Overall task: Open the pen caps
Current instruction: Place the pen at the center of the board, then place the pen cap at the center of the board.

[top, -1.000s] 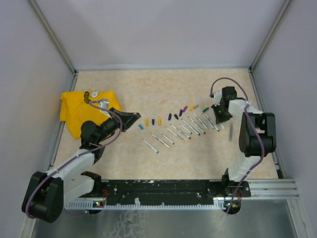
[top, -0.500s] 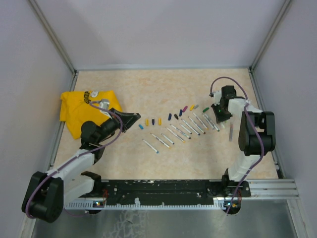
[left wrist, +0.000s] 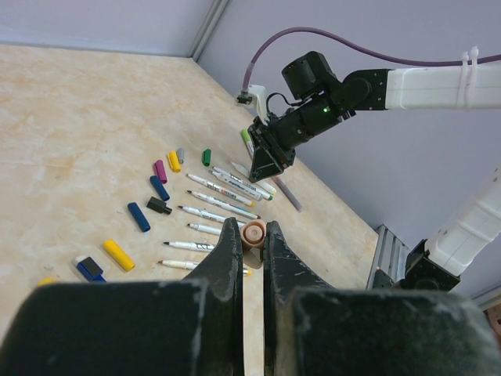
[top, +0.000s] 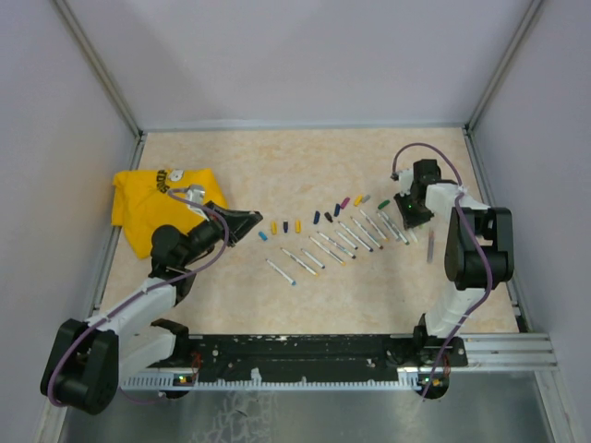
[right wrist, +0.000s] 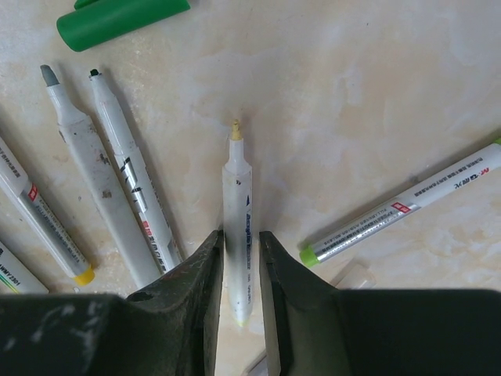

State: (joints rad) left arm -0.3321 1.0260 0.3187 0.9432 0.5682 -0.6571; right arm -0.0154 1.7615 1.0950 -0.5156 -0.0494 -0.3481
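Since a moment ago the right gripper [right wrist: 240,235] has eased its fingers slightly apart around an uncapped pen [right wrist: 237,180] lying on the bench [top: 277,166]. Meanwhile the left gripper [left wrist: 250,227] pinches an orange cap [left wrist: 253,233]; the other pen caps [top: 285,224] lie in a row beside the pens [top: 346,240].

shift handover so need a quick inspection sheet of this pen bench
surface: beige table, no spills seen
job's things: pen caps lie loose in a slanted row behind the uncapped pens; stray pen lies apart on the right
clutter: yellow cloth at left
grippers: left gripper shut on a tan cap; right gripper, jaws slightly apart, astride a yellow-tipped pen
cables: purple cables, one per arm, clear of the pens
surroundings: grey walls, nothing seen on them
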